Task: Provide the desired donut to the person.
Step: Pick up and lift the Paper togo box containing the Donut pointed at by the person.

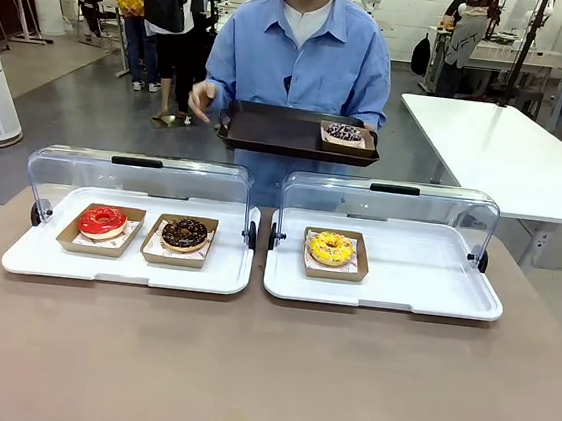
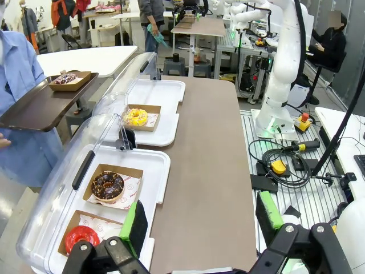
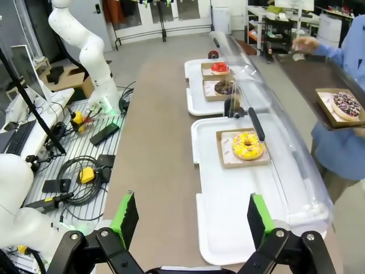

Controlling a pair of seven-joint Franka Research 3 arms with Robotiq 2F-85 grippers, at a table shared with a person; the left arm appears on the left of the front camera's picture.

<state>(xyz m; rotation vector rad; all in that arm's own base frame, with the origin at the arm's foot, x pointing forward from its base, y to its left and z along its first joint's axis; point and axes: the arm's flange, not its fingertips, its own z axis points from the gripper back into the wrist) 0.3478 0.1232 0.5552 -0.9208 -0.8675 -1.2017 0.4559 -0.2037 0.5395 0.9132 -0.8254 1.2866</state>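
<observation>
The left jaws and the right jaws both stand spread wide, holding nothing. The person stands at the far side of the bench, holding a dark tray that carries a sprinkled donut. A red donut and a chocolate donut sit in the left display case, and a yellow donut sits in the right display case.
</observation>
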